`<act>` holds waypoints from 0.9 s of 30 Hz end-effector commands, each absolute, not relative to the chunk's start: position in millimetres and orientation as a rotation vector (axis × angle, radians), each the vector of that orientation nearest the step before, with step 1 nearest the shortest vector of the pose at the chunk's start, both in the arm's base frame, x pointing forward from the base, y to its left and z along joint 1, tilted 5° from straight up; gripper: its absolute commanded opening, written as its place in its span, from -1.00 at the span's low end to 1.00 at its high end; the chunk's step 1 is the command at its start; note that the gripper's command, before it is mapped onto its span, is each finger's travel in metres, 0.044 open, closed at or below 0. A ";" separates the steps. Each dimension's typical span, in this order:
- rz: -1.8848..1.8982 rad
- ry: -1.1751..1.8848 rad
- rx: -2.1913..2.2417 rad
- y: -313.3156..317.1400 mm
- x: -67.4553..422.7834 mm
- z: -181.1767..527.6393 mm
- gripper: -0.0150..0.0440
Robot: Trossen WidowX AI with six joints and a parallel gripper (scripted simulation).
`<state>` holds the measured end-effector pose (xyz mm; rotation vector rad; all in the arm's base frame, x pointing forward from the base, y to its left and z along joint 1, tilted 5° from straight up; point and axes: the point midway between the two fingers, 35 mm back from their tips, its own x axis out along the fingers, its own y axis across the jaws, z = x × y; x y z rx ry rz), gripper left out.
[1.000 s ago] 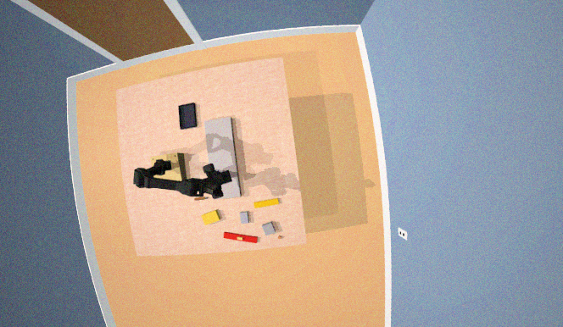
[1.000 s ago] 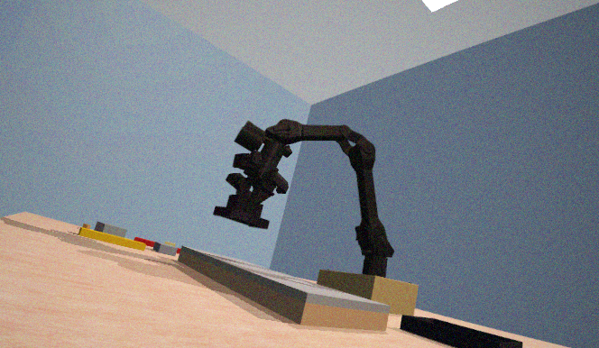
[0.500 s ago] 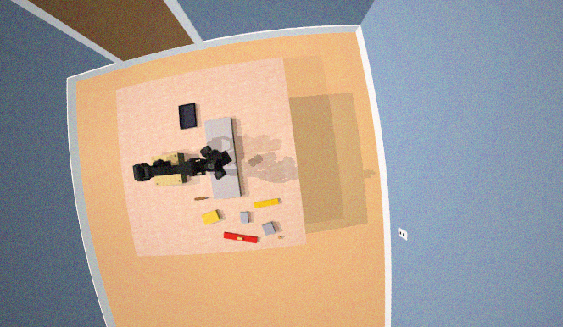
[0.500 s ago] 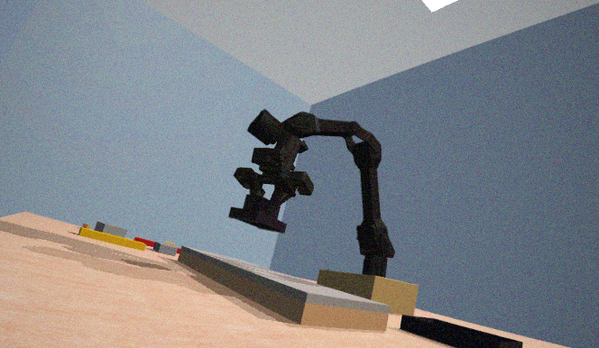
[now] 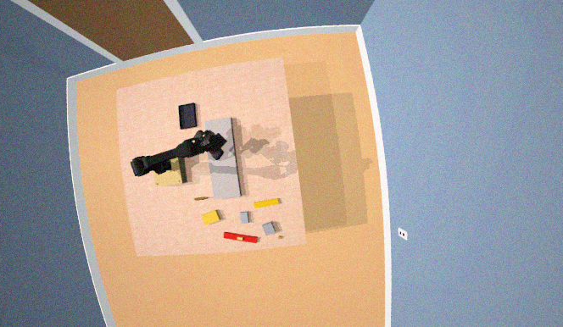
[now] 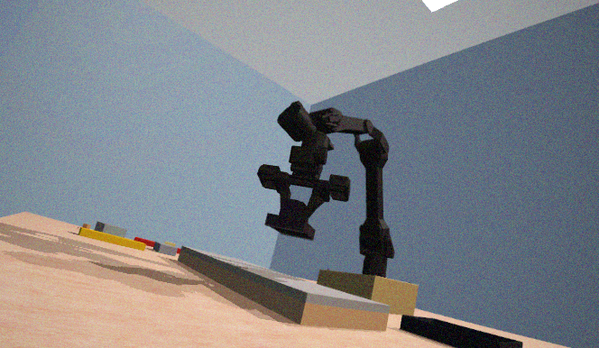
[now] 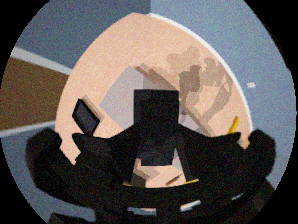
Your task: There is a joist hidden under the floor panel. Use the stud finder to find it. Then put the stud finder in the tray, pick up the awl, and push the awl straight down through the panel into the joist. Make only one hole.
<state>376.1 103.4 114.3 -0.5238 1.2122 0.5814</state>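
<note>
My gripper (image 6: 296, 211) (image 7: 156, 123) is shut on the stud finder (image 6: 289, 226) (image 7: 156, 106), a dark block with a wide flat base. It holds the stud finder level, well above the grey-topped floor panel (image 5: 226, 184) (image 6: 346, 295) (image 7: 119, 100). In the top view the arm's end covers part of the panel's upper half. The black tray (image 5: 187, 116) (image 6: 459, 333) (image 7: 86, 118) stands apart, beyond the panel's upper left corner in the top view. The awl (image 5: 200, 198) (image 7: 173, 179), thin and brown, lies near the panel's lower left corner. The joist is hidden.
The arm stands on a tan base block (image 5: 170, 178) (image 6: 396, 295). Below the panel in the top view lie a yellow bar (image 5: 266, 202) (image 6: 112, 239), a yellow block (image 5: 210, 217), two grey blocks (image 5: 244, 217) (image 5: 268, 229) and a red level (image 5: 249, 239).
</note>
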 end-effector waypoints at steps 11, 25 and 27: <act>0.778 1.168 -0.660 186.3 336.6 105.2 -0.49; 0.979 1.120 -0.808 258.1 276.7 93.1 -0.49; 1.008 1.112 -0.830 267.0 266.8 91.4 -0.49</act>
